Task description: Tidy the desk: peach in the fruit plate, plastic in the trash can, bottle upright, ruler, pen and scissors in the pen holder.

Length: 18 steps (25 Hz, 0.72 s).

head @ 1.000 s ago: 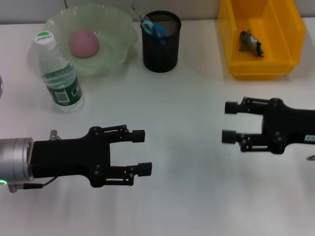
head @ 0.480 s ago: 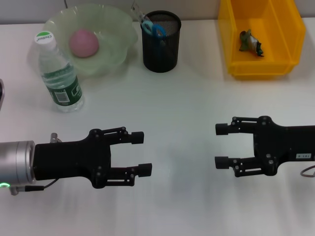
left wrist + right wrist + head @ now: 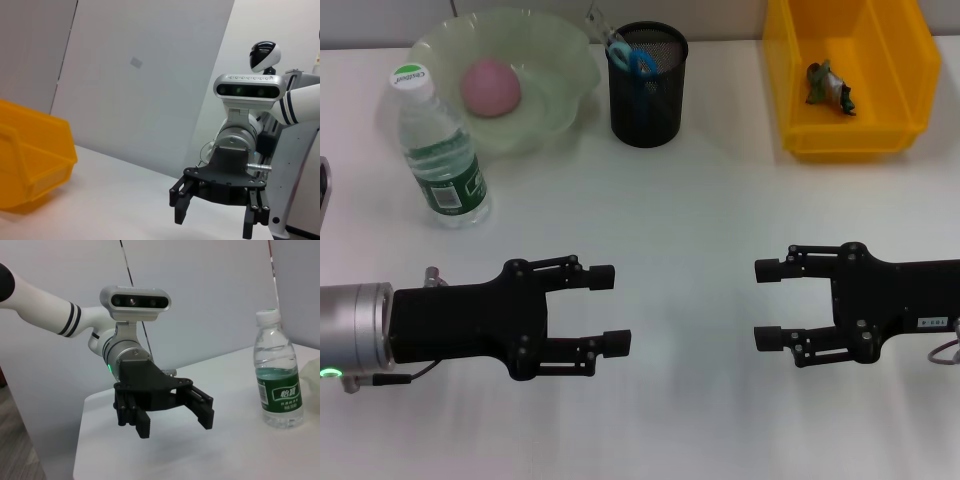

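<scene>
The pink peach [image 3: 490, 86] lies in the pale green fruit plate [image 3: 565, 75] at the back left. Just in front of the plate the water bottle [image 3: 438, 150] [image 3: 278, 377] stands upright. The black mesh pen holder [image 3: 647, 90] holds blue-handled scissors [image 3: 632, 60] and other sticks. A crumpled piece of plastic [image 3: 830, 86] lies in the yellow trash can [image 3: 850, 135] [image 3: 30, 162]. My left gripper [image 3: 610, 308] [image 3: 175, 417] hovers open over the near left of the table, holding nothing. Open and empty, my right gripper [image 3: 768, 304] [image 3: 215, 212] faces it from the near right.
The white table [image 3: 690, 200] stretches between the two grippers. A dark object edge [image 3: 324, 190] shows at the far left border.
My right gripper has moved toward the near edge and slightly leftward, staying open. The left gripper has barely shifted.
</scene>
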Motion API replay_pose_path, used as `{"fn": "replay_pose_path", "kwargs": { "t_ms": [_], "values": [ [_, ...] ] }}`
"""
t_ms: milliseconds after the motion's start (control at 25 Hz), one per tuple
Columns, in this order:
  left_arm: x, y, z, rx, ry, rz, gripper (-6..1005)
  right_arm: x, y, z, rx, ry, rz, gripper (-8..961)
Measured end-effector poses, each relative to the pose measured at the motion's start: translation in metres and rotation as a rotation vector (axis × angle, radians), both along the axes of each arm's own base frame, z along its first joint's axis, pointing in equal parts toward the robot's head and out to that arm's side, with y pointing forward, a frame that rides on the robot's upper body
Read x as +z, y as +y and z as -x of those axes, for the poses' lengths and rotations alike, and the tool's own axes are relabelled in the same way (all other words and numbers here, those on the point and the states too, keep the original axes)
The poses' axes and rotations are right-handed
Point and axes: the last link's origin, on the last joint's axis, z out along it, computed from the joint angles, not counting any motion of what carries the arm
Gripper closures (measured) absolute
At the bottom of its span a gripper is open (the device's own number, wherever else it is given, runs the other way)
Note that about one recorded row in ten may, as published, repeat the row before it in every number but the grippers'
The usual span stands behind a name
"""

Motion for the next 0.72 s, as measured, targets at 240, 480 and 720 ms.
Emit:
{"fn": "replay_pose_path", "kwargs": {
  "t_ms": [240,480,720],
  "values": [
    [0.0001,0.0003,-0.0003,-0.001,-0.001,0.000,211,0.0001,-0.0001,0.0002,0.002,0.000,0.002,170],
    [0.0004,0.0004,-0.0001,-0.001,0.001,0.000,211,0.0002,-0.0007,0.0003,0.004,0.002,0.005,170],
    [0.0010,0.0000,-0.0003,-0.004,-0.002,0.002,211,0.0003,-0.0006,0.0006,0.005,0.002,0.004,169]
  ]
}}
